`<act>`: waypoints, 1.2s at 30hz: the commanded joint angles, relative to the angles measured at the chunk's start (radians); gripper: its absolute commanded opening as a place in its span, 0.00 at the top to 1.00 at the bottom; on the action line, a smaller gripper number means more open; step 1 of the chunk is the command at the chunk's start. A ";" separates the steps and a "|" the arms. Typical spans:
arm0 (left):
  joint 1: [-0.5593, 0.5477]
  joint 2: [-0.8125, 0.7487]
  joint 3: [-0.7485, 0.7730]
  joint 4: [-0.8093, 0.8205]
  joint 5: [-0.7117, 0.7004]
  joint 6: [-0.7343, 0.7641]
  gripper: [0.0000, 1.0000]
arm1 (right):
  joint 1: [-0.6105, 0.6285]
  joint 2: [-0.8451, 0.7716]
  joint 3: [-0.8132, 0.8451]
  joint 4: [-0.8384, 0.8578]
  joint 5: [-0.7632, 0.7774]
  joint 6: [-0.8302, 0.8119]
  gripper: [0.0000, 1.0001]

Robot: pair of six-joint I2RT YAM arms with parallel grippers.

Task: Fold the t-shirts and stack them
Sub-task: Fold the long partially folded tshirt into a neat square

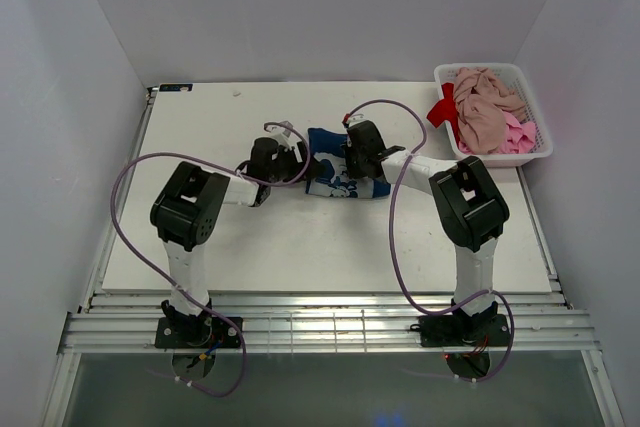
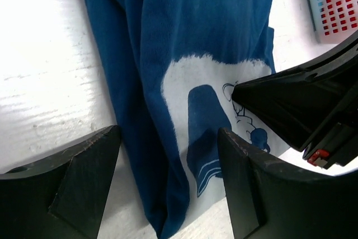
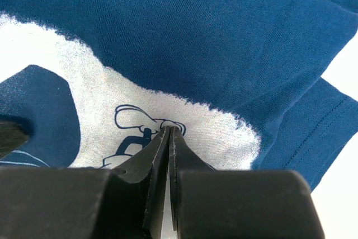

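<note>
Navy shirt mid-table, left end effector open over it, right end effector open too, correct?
No: the right end effector is shut, tips together against the navy shirt, as the right wrist view shows. The left end effector is open over it.

Soft, even white light fills the overhead view; shadows on the table (image 1: pixel 300 237) are faint. In the left wrist view the table glares overexposed at upper left. The right wrist view shows the navy t-shirt (image 3: pixel 196 37) sharp, the right gripper (image 3: pixel 169 130) dark and blurred.
</note>
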 commanded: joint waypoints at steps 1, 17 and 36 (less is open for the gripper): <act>0.005 0.038 0.026 -0.028 0.038 -0.011 0.19 | -0.004 0.008 -0.006 -0.010 -0.018 0.007 0.92; -0.072 0.181 0.190 -0.022 0.075 -0.040 0.18 | -0.004 0.037 -0.045 0.016 -0.061 0.013 0.92; -0.111 0.245 0.235 -0.068 0.033 0.000 0.59 | -0.004 0.037 -0.066 0.035 -0.081 0.013 0.92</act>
